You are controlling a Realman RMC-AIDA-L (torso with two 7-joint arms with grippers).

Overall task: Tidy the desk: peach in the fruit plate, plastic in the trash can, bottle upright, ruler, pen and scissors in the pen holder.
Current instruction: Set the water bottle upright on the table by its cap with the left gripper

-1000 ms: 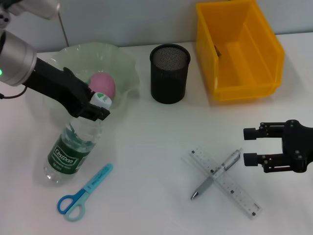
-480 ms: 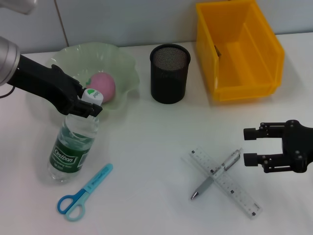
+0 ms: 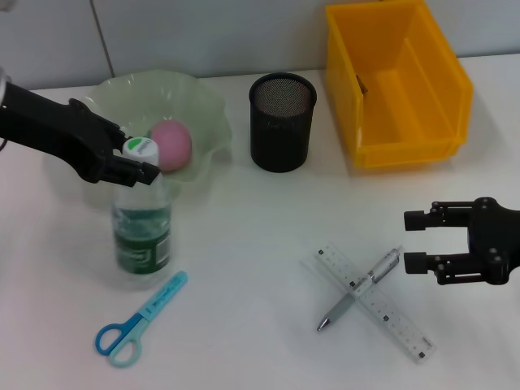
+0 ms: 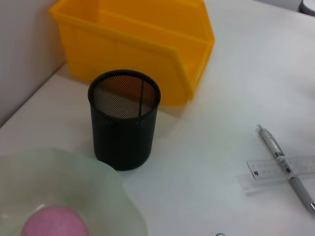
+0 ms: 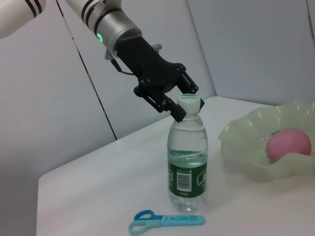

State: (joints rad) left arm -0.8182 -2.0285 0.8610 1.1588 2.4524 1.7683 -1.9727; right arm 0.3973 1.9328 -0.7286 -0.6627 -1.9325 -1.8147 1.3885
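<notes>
Bottom-heavy, slippery bottle [image 3: 142, 236] upright, pinched at cap by left end effector [image 3: 136, 166]; right end effector [image 3: 416, 242] open, idle.

Head view: high vantage, angled forward and down, taking in the whole white desk [image 3: 244, 244] from yellow bin [image 3: 396, 81] to scissors [image 3: 138, 318].

Left wrist view: close and elevated over the desk's rear, facing the mesh pen holder [image 4: 124, 119] and the bin — with the plate's rim [image 4: 93, 179] and the pen [image 4: 285, 167] across the ruler [image 4: 275, 169] at its edges.

Right wrist view: low, near desk level, looking across at the upright bottle [image 5: 187, 153] — scissors and plate also fall within it, as in the head view.
</notes>
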